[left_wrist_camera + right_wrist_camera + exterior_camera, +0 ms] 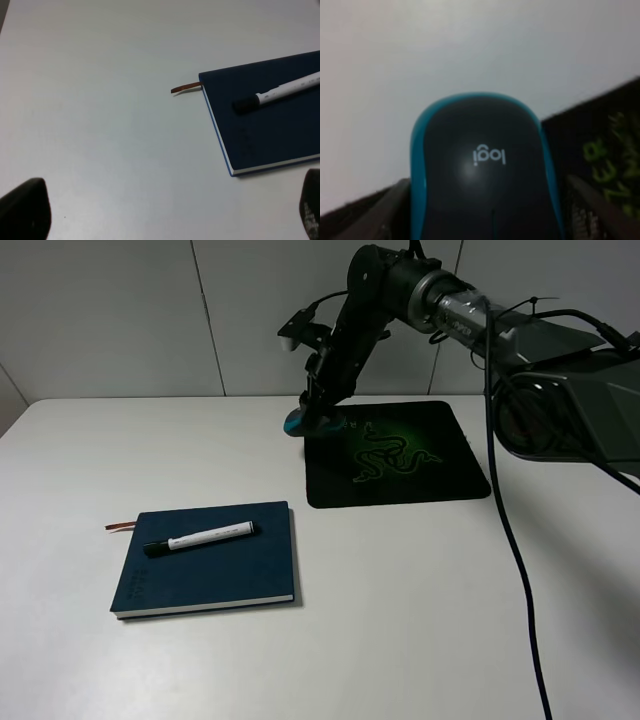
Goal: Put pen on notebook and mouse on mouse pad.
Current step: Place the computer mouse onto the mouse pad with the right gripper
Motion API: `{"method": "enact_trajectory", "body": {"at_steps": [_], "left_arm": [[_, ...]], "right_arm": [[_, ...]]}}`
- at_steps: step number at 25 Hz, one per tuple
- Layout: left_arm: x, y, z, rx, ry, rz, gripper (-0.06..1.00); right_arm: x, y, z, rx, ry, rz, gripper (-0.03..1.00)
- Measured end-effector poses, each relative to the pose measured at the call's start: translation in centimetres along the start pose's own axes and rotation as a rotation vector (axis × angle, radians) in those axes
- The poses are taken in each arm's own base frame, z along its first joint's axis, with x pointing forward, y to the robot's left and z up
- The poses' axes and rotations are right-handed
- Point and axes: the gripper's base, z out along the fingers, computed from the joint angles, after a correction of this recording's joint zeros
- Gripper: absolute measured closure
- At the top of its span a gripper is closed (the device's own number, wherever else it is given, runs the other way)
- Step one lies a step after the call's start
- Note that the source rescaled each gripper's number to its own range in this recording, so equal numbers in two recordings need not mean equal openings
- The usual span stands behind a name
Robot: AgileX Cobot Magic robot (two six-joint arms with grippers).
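The white pen (200,537) with its black cap lies across the navy notebook (205,575) at the front left of the table; the left wrist view shows the pen (285,91) on the notebook (270,130) too. My right gripper (312,418) reaches across to the far left corner of the black mouse pad (430,480) and is shut on the teal mouse (298,424). In the right wrist view the mouse (480,165) fills the space between both fingers, with the pad's edge (600,135) beside it. My left gripper (165,212) hangs open over bare table beside the notebook.
A reddish ribbon bookmark (120,526) sticks out of the notebook's far left corner. A black cable (515,560) hangs from the right arm down across the right side of the white table (400,620). A grey wall stands behind.
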Motion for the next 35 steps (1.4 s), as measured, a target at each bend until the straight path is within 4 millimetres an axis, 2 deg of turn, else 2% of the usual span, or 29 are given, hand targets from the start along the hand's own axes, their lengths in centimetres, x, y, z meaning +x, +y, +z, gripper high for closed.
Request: {"method": "enact_trajectory", "body": {"at_steps": [6,13,19,29,35], "left_arm": [[0.0,0.0,0.0,0.0,0.0,0.0,-0.06],[0.0,0.0,0.0,0.0,0.0,0.0,-0.06],[0.0,0.0,0.0,0.0,0.0,0.0,-0.06],[0.0,0.0,0.0,0.0,-0.001,0.0,-0.06],[0.0,0.0,0.0,0.0,-0.001,0.0,-0.06]], "right_arm": [[1.4,-1.9,-0.9,0.022,-0.001,0.081,0.97],[2.4,-3.0,-1.2,0.058,0.024,0.163,0.97],[2.6,-3.2,-1.2,0.086,0.044,0.27,0.97],[3.1,-3.7,-1.3,0.163,0.072,0.546,0.97],[4.2,-2.7,-2.0,0.148,0.143,0.596,0.97]]}}
